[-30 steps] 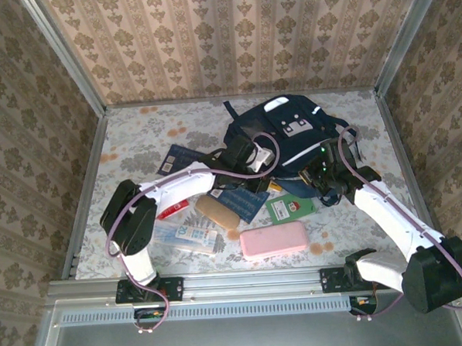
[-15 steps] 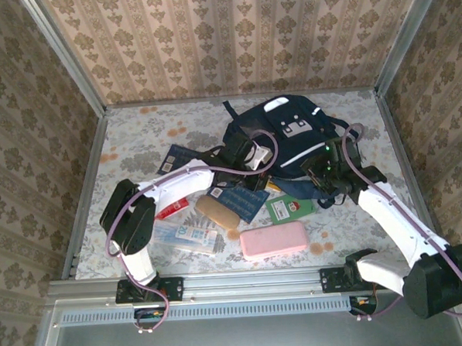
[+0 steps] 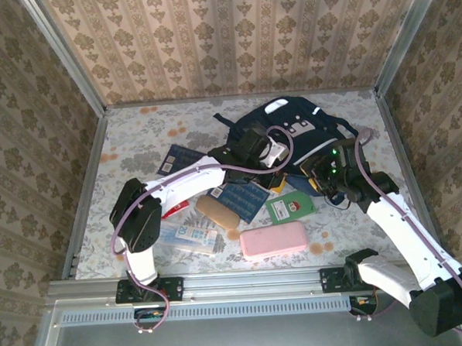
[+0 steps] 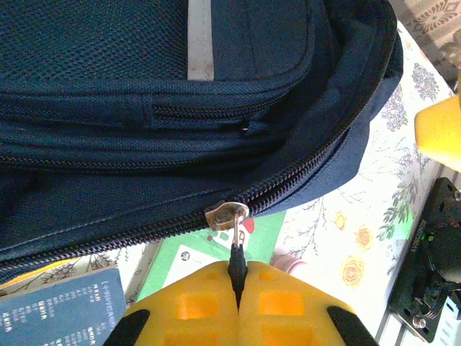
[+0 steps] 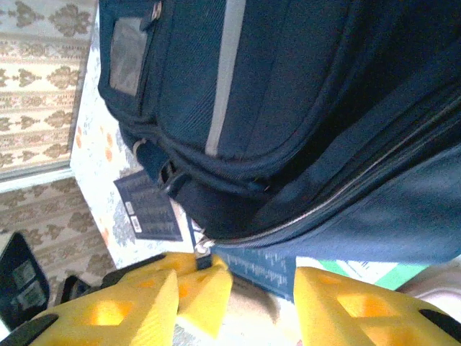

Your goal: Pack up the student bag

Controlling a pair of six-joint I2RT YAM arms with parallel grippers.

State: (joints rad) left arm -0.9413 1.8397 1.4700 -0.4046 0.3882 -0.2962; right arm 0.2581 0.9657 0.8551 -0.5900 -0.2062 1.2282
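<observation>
Floral-printed table (image 3: 136,139) inside a wallpapered enclosure, with the student bag (image 3: 314,137) lying at the far side, right of centre, and loose items spread on the near side, among them a pink case (image 3: 273,239) and a green booklet (image 3: 289,207). The left gripper (image 4: 238,277) has its jaws pressed together on the zipper pull (image 4: 232,216) of the bag's long zip. The right gripper (image 5: 241,288) sits just beside the bag's near edge with its jaws partly apart and nothing visibly clasped. The step in hand appears to be running the slider to open the bag for packing. It is best done by keeping the pinch firm and low on the pull and drawing along the line of the teeth rather than away from them. The right arm should pin or grasp the fabric, so that the soft bag does not slide or bunch towards the pull. The top view gives the layout: both arms converging on the bag's near edge, and the items waiting. The left wrist view best resolves the pinch on the metal tab. Whether the teeth have parted beside the slider cannot be told. The right wrist view adds the bag's side panel with its pale stripe (image 5: 223,79).
</observation>
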